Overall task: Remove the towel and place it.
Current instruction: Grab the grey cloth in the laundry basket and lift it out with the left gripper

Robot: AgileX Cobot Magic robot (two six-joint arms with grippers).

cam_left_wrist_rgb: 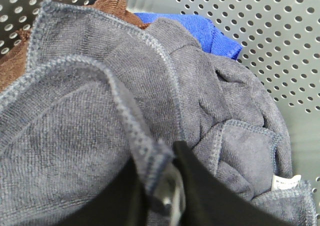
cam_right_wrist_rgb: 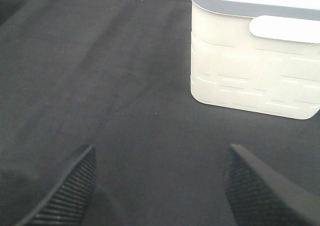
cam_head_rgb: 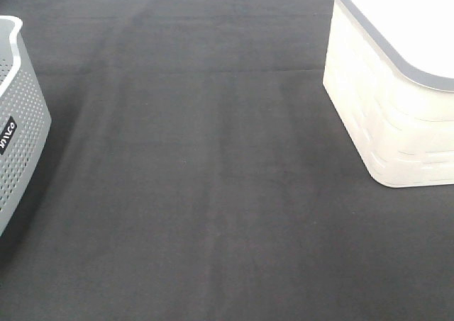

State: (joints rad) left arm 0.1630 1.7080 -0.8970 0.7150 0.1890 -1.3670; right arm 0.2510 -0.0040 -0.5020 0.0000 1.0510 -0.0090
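Well, the left pincer pinches the hem of the soft grey-purple cloth towel inside the grey plastic basket with little round holes.

Its two black fingers stand close together, and the stitched edge of the towel stands up between them and touches both. The rest of the towel lies crumpled below and beyond the pincer (its small white tag sits off to one side of the fingers, near the basket wall). A brown fuzzy cloth and a bright blue cloth peek out from under the towel's far edge. The right pincer hangs spread wide with nothing in it over the flat black table cover, near the white plastic basket with a grey rim.
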